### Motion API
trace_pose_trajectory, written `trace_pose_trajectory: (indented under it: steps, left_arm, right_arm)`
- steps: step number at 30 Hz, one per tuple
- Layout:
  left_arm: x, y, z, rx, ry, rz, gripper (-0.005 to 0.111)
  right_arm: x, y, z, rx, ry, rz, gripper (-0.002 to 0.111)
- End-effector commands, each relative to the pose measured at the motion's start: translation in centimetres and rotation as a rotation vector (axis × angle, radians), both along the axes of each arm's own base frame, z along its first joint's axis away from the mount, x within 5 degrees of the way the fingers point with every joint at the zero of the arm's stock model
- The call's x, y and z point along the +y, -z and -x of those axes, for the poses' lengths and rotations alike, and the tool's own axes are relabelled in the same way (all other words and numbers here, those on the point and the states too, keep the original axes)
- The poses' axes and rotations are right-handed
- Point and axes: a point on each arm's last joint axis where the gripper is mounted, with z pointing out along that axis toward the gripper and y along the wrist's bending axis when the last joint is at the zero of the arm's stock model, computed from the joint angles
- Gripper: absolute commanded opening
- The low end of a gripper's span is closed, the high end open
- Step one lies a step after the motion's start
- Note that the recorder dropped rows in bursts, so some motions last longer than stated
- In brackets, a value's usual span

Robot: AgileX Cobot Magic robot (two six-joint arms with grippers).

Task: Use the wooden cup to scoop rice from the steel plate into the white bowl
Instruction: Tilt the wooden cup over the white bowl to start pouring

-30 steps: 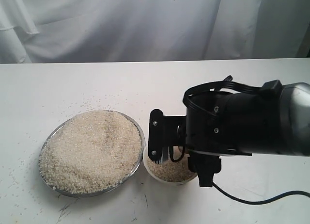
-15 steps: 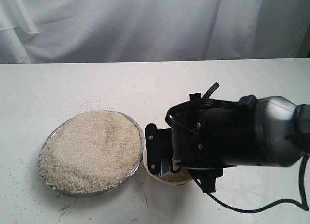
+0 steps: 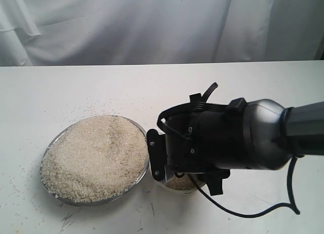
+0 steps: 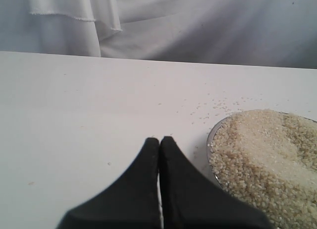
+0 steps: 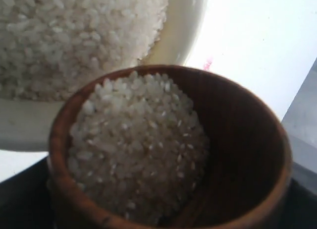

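Pouring step, I judge: the right hand (image 3: pixel 161 167) grips the wooden cup (image 5: pixel 247 154), its rice (image 5: pixel 138 154) poised over the white bowl (image 5: pixel 184 35); next likely needs more tilt. The left hand (image 4: pixel 159 149) sits closed, empty.

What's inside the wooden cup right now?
The wooden cup holds rice, banked against one side; bare dark inner wall shows on the other. Its floor is buried under the grains, so not visible.

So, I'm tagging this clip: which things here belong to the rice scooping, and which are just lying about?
In the job: rice, plate, bowl, cup, right gripper.
Lying about: loose grains on the table, curtain, left gripper.
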Motion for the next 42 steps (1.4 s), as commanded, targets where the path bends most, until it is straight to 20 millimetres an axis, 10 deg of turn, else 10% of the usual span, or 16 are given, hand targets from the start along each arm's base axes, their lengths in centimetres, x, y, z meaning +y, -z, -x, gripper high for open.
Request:
trace_pose_trajectory:
  steps: [1, 42]
  left_arm:
    - [0.0, 0.1, 0.0, -0.006, -0.002, 0.001, 0.000]
    - [0.0, 0.1, 0.0, -0.006, -0.002, 0.001, 0.000]
  right_arm:
    - [0.9, -0.6, 0.0, -0.028, -0.031, -0.001, 0.000]
    - [1.0, -0.3, -0.4, -0.056, -0.105, 0.161, 0.000]
